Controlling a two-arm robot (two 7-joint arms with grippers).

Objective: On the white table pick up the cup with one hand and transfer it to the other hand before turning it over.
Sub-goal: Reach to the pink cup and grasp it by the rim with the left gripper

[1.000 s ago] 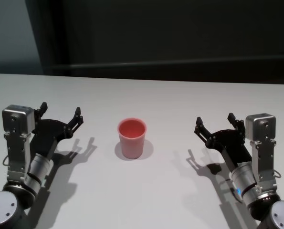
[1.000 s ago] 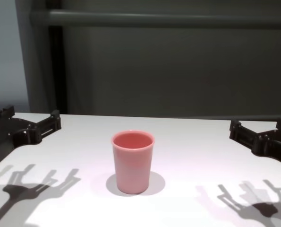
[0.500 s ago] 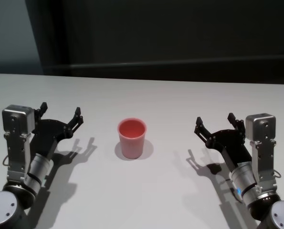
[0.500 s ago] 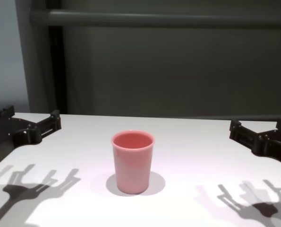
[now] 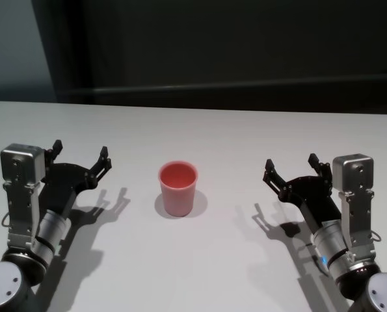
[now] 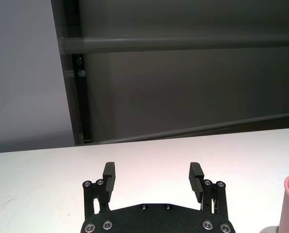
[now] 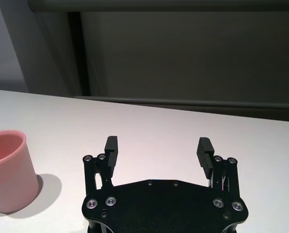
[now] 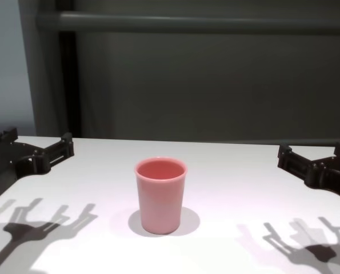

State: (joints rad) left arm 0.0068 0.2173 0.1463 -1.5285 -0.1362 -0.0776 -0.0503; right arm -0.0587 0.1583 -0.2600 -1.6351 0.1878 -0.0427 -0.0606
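Pink and plain, the cup (image 5: 178, 188) stands upright on the white table (image 5: 200, 136), with its open mouth facing up. It sits about halfway between the two robot arms, and nothing is touching it. It looks empty inside. A soft shadow lies on the table around its bottom.

On one side, the left gripper (image 5: 78, 159) hangs a little above the table, well apart from the cup. Its two black fingers (image 6: 109, 175) are spread wide, and there is nothing between them. From the camera on that wrist, only the edge of the cup shows off to one side.

On the other side, the right gripper (image 5: 291, 170) is about as far from the cup as the left one. Its fingers (image 7: 111, 147) are spread wide too, and it holds nothing. The camera on that wrist sees the cup standing off to one side, not between the fingers.

Both grippers point away from the robot, across the table. Their shadows (image 8: 38, 222) fall dark on the white top near them. Behind the table is a dark wall (image 8: 215, 80).
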